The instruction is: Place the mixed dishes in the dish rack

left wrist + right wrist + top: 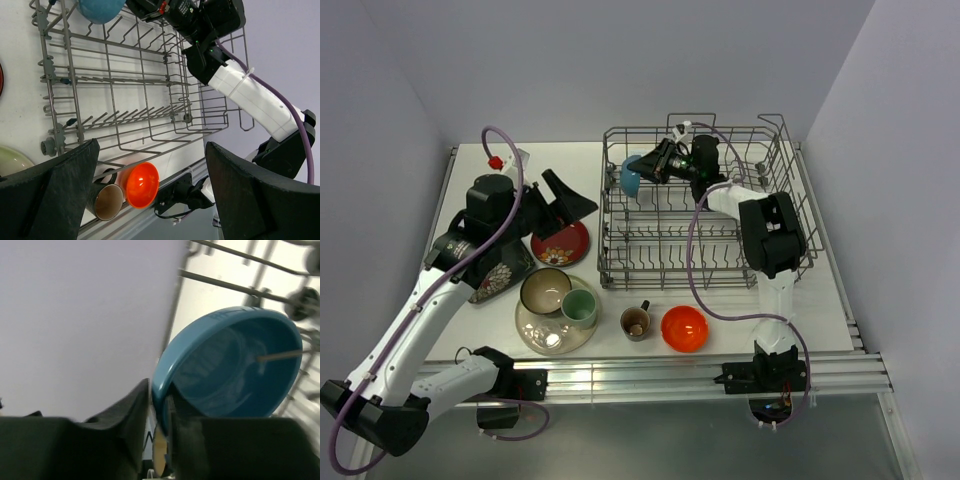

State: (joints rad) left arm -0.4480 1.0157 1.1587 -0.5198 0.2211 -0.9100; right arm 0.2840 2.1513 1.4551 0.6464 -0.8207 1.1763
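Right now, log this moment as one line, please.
left gripper: open, empty, left of rack | right gripper: astride blue bowl rim, grip unclear | blue bowl: in rack, far left corner

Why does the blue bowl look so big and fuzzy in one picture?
Right wrist view: the blue bowl sits very near the lens, so it and the right gripper's fingers blur. Left wrist view: left gripper's fingers soft, dish rack sharp. Top view: even light, faint shadows.
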